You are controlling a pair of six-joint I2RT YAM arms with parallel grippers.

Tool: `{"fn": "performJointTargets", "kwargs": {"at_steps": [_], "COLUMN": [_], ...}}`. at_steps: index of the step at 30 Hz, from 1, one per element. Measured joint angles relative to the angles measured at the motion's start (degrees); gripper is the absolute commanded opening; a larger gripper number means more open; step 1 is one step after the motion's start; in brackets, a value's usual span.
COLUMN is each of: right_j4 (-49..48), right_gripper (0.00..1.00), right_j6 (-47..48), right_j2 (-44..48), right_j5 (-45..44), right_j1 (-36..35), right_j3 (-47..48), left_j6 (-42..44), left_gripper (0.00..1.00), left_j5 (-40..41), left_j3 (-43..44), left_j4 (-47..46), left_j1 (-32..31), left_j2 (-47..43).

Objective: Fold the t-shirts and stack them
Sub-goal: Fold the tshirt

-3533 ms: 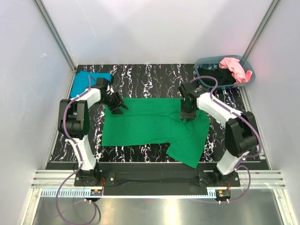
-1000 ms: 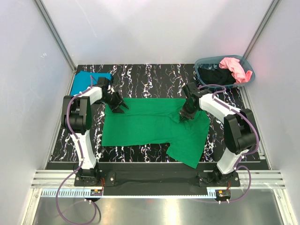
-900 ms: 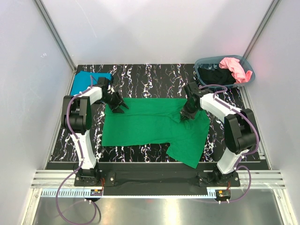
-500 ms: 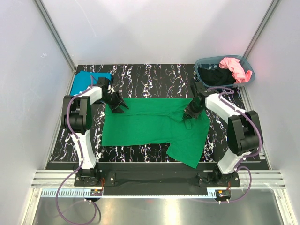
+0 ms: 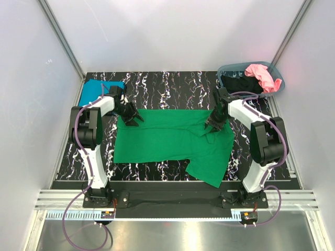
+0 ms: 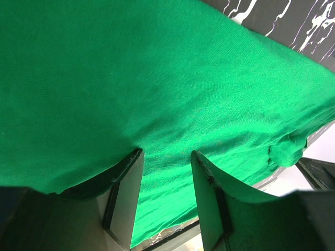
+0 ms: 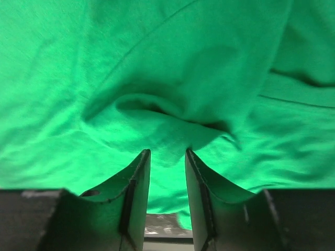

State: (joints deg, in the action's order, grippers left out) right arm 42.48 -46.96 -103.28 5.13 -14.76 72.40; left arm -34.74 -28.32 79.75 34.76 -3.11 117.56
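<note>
One shirt maybe done: teal blue shirt [image 5: 98,87], looking folded at the far left corner, half hidden behind the arm. Green shirt [image 5: 167,138] flat mid-table, unfolded, bunched by right gripper [image 7: 166,152]. Left gripper [image 6: 166,157] on its far left edge. Both sets of fingers apart, pinching nothing visible. Pink shirt [image 5: 260,75] and black shirt [image 5: 238,83] heaped in basket [image 5: 226,69]; can't tell if more underneath.

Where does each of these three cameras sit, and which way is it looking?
Top external: high behind the arms, looking down on the table; both arms show.
Left wrist: on the left arm, looking past its own jaws onto the green t-shirt.
Right wrist: same on the right arm.
Shared: all show that shirt.
</note>
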Motion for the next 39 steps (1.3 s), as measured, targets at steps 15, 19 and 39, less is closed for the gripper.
{"fn": "performJointTargets", "kwargs": {"at_steps": [15,19,39], "right_j4": [6.8,5.1,1.8], "right_gripper": [0.34,0.36,0.33], "right_j6": [25.6,31.3,38.5], "right_j2": [2.3,-1.9,-11.3], "right_j5": [-11.8,-11.7,-14.7], "right_j1": [-16.8,-18.6,-18.4], "right_j3": [6.5,7.3,9.4], "left_j6": [0.0,0.3,0.4], "left_gripper": [0.48,0.48,0.48], "left_j5": [0.1,0.1,-0.2], "left_j3": [0.2,0.6,2.4], "left_j4": [0.2,0.5,1.7], "left_j1": [0.0,0.0,0.0], "left_j2": [0.0,0.3,1.6]}}
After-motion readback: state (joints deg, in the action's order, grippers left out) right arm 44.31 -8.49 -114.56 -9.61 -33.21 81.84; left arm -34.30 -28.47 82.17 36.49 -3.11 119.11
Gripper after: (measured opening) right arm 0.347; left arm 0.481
